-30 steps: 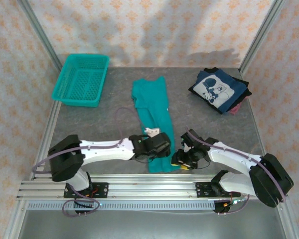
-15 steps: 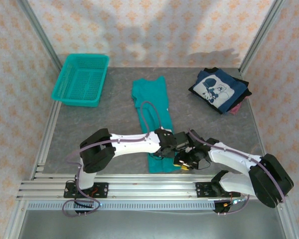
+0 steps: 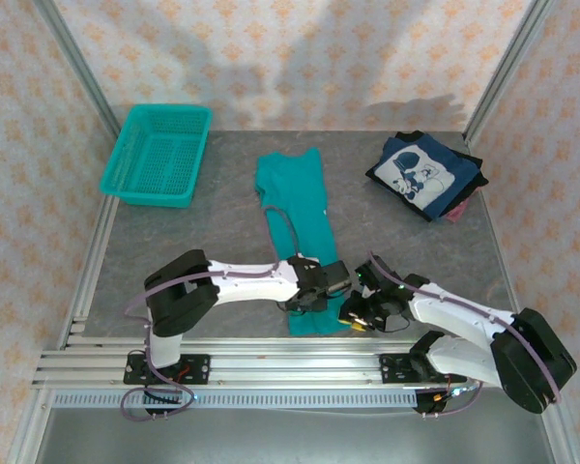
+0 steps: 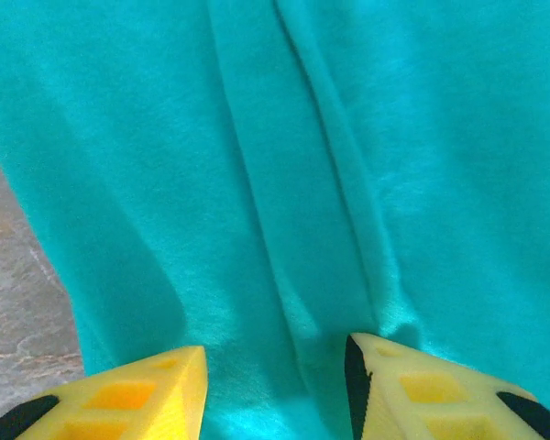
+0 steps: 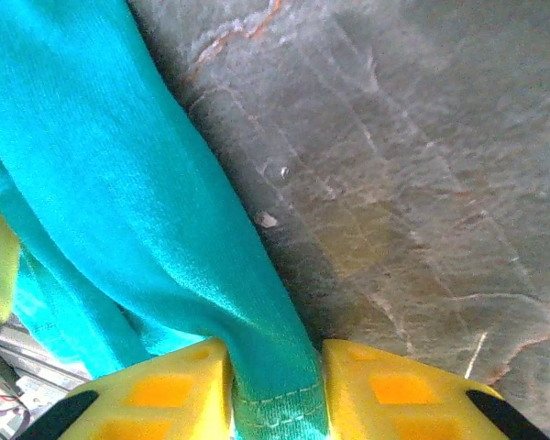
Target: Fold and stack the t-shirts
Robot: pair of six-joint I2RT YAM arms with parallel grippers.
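The teal t-shirt [image 3: 295,198] lies folded into a long narrow strip down the middle of the table. My left gripper [image 3: 321,293] is moving just over its near end. In the left wrist view the gripper [image 4: 275,385] has its yellow fingers parted just over the teal cloth [image 4: 257,137], a fold lying loose between them. My right gripper [image 3: 353,314] is at the strip's near right corner. Its jaws [image 5: 277,385] are closing on the stitched hem of the teal t-shirt [image 5: 92,165]. The navy t-shirt [image 3: 425,172] with white cartoon print sits folded at the back right.
A teal mesh basket [image 3: 157,155] stands at the back left corner. A bit of pinkish cloth [image 3: 456,213] peeks from under the navy shirt. Bare grey tabletop [image 5: 394,183] lies right of the teal strip. Metal rails run along the near edge.
The left gripper swung right across the shirt's near end, then moved slightly back, its jaws narrowing over the cloth. The right gripper's jaws closed in on the hem.
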